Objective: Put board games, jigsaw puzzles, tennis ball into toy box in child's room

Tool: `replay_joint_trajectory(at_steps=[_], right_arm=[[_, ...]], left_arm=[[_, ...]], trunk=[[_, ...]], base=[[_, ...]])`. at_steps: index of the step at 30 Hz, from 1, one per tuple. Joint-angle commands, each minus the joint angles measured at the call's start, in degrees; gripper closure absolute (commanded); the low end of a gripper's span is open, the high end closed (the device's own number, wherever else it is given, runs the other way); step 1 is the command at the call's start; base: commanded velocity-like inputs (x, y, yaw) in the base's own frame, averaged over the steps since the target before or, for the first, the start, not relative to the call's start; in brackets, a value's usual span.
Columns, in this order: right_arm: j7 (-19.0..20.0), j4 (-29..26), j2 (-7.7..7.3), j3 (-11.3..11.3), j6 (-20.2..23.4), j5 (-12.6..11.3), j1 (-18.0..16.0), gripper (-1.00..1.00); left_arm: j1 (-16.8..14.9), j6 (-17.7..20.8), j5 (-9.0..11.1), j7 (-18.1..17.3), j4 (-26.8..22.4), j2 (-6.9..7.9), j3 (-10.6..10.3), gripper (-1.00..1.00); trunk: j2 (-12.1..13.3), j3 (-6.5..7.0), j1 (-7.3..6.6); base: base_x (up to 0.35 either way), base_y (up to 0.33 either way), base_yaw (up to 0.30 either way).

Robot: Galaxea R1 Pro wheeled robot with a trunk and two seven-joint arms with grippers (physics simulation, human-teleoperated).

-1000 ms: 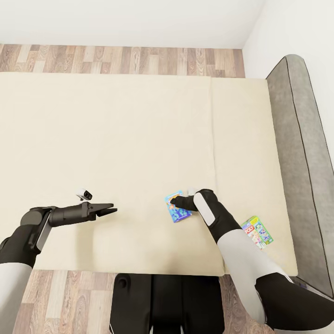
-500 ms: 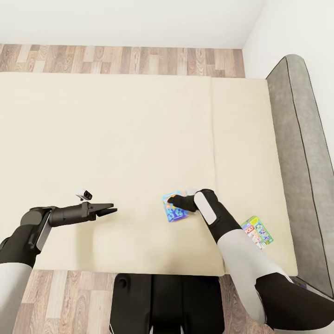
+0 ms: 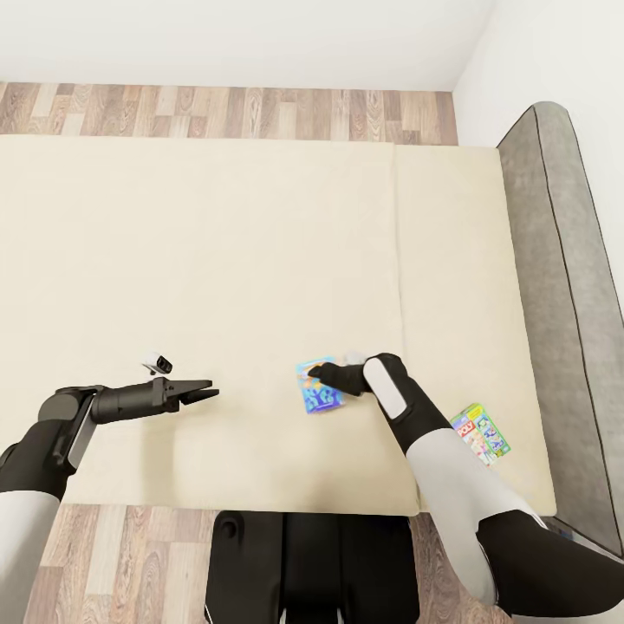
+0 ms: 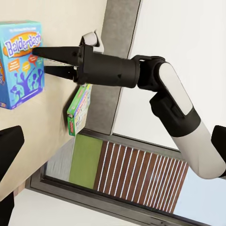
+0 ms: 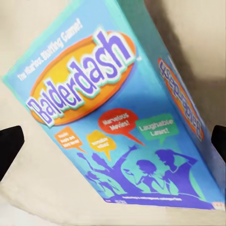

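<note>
two board games (image 3: 317, 398) (image 3: 480, 433) on bed (image 3: 217, 260); right claw (image 3: 315, 374) over blue one.

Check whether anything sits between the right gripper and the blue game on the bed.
Nothing visible does. The right gripper is already at the blue game, jaws spread either side of it with only bare bed around. The other game lies apart, near the arm's elbow.
</note>
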Motion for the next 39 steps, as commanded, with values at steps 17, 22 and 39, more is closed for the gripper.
replay_joint_trajectory(at_steps=[17, 22, 39], right_arm=[[2.71, -0.06, 0.0, 0.13, -0.76, -3.58, 0.59, -1.0], [2.72, -0.06, 0.0, 0.23, -0.75, -3.17, 0.6, -1.0], [2.34, -0.06, 0.0, 0.76, -3.36, -2.59, 0.86, -1.0]], left_arm=[[-0.01, 0.61, -0.02, -0.22, -0.01, 0.08, -0.02, -1.0], [-0.01, 0.61, -0.02, -0.22, -0.01, 0.04, -0.02, -1.0], [-0.01, 0.61, -0.02, -0.22, -0.01, 0.02, -0.02, -1.0]], trunk=[[-0.09, -0.06, 0.03], [-0.09, -0.06, 0.03], [-0.09, -0.06, 0.03]], base=[[0.0, 0.0, 0.0], [0.0, 0.0, 0.0], [0.0, 0.0, 0.0]])
